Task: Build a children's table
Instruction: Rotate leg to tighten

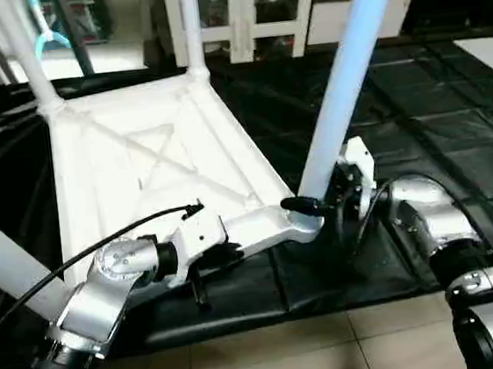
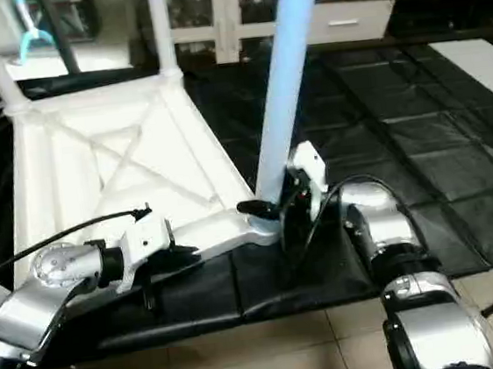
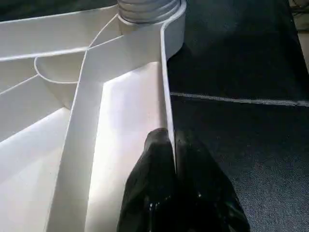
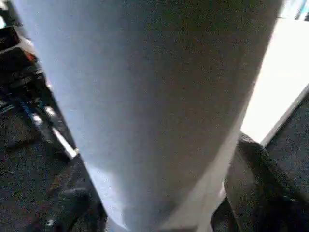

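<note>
Left gripper (image 3: 174, 159) pinched on tabletop rim (image 3: 166, 96).

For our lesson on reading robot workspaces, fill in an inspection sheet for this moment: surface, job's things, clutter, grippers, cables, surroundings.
Surface: black creased sheet on a table over pale floor tiles.
Job's things: white plastic square table top lies underside up, diagonal ribs showing; long white tapered tube legs stand in its corner sockets, the nearest leg at the near right corner.
Clutter: nothing seen.
Grippers: left gripper shut on the table top's rim; right gripper sits around the nearest leg's base, grip cannot be told.
Cables: black cable runs along the left forearm.
Surroundings: white glass-door cabinet behind.
</note>
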You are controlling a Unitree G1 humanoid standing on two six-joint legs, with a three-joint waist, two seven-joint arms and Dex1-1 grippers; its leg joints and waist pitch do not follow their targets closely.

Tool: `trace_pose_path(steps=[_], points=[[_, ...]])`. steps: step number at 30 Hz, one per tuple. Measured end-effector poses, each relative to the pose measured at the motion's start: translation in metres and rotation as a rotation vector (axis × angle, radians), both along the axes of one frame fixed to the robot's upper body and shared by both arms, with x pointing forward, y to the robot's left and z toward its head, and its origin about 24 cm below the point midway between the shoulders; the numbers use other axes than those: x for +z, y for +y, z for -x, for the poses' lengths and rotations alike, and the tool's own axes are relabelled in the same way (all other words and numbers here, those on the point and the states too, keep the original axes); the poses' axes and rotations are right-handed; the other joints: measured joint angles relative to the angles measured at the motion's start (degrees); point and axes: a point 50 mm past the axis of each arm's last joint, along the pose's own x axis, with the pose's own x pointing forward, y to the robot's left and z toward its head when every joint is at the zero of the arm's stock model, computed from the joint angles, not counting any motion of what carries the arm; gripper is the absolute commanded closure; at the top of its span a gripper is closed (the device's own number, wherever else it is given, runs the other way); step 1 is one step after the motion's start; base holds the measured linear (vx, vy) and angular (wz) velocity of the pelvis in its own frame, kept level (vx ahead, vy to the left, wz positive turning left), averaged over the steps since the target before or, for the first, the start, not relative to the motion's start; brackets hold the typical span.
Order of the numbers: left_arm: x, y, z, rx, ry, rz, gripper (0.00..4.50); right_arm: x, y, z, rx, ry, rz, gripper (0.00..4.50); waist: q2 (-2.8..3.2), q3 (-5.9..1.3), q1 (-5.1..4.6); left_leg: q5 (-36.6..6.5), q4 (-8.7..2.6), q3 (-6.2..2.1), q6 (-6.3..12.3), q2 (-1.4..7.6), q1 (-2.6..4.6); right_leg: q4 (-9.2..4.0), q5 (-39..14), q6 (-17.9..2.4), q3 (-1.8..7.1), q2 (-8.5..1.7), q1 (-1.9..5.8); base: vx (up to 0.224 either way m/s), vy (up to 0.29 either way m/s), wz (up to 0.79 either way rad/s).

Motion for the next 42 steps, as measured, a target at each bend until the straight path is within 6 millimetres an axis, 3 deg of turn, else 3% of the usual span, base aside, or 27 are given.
trace_pose_path(steps=[8,13,16,20,25,29,30,31,36,39,42], points=[[-0.001,0.001,-0.001,0.007,0.000,-0.003,4.50,0.000,0.000,0.000,-0.003,-0.013,0.015,2.45,0.00,0.00,-0.07,-0.1,0.04,0.01,-0.18,0.00,0.09,0.15,0.0,0.0,0.04,0.00,0.02,0.000,0.000,0.00],[-0.001,0.000,-0.009,0.069,-0.011,-0.016,4.50,-0.004,0.012,-0.008,-0.160,-0.028,0.023,2.55,-0.06,0.00,-0.54,-0.1,0.06,0.01,-0.35,0.00,0.19,0.36,0.0,0.0,0.12,0.06,0.09,0.000,0.000,0.00],[-0.003,-0.012,-0.021,0.183,0.005,0.006,4.50,-0.009,0.025,-0.019,-0.406,-0.022,0.006,2.57,-0.09,-0.04,-0.81,-0.1,0.06,0.00,-0.52,-0.01,0.29,0.52,0.0,0.0,0.17,0.07,0.14,0.000,0.000,0.00],[-0.005,-0.043,-0.038,0.357,0.053,0.041,4.50,-0.012,0.041,-0.033,-0.780,0.022,-0.016,2.59,-0.12,-0.11,-0.95,0.0,0.06,-0.05,-0.63,-0.03,0.38,0.53,0.1,-0.1,0.14,0.07,0.19,0.000,0.000,0.00],[-0.008,-0.073,-0.046,0.453,0.124,0.102,4.50,-0.015,0.044,-0.038,-0.958,0.056,0.005,2.59,-0.24,-0.43,0.01,0.0,0.06,-0.07,-0.62,-0.11,0.42,0.35,0.1,0.0,0.16,0.00,0.36,0.000,0.000,0.00],[-0.007,-0.064,-0.045,0.433,0.123,0.097,4.50,-0.012,0.045,-0.038,-0.909,0.066,-0.036,2.59,-0.27,-0.49,-0.17,0.0,0.04,-0.10,-0.60,-0.07,0.16,0.23,0.1,0.0,0.10,0.02,0.44,0.000,0.000,0.00],[-0.007,-0.063,-0.044,0.427,0.122,0.095,4.50,-0.012,0.045,-0.038,-0.894,0.070,-0.049,2.03,-0.29,-0.50,-0.25,0.0,0.02,-0.11,-0.60,-0.05,0.16,0.23,0.0,0.1,0.09,0.05,0.43,0.000,0.000,0.00],[-0.006,-0.058,-0.043,0.417,0.109,0.084,4.50,-0.011,0.045,-0.038,-0.869,0.061,-0.056,2.03,-0.30,-0.51,-0.36,0.0,-0.02,-0.12,-0.60,-0.03,0.17,0.23,0.0,0.1,0.07,0.06,0.43,0.000,0.000,0.00],[-0.004,-0.011,-0.028,0.264,0.002,0.023,4.50,-0.019,0.037,-0.022,-0.521,0.039,-0.066,1.53,-0.24,-0.51,-1.23,0.0,-0.26,-0.22,-0.58,0.05,0.00,0.24,-0.1,0.1,-0.02,0.18,0.11,0.000,0.000,0.00],[-0.002,0.005,-0.014,0.160,-0.008,0.006,4.50,-0.017,0.023,-0.012,-0.295,0.022,-0.018,1.39,-0.14,-0.46,-1.11,0.0,-0.18,-0.15,-0.36,0.00,0.02,0.11,-0.1,0.1,0.00,0.06,0.04,0.000,0.000,0.00],[-0.002,0.008,-0.007,0.089,0.008,0.005,4.50,-0.010,0.010,-0.006,-0.114,-0.011,0.073,1.21,-0.15,-0.46,-0.21,0.0,-0.03,-0.10,0.00,-0.01,0.01,0.07,-0.1,0.0,0.01,0.03,0.07,0.000,0.000,0.00]])
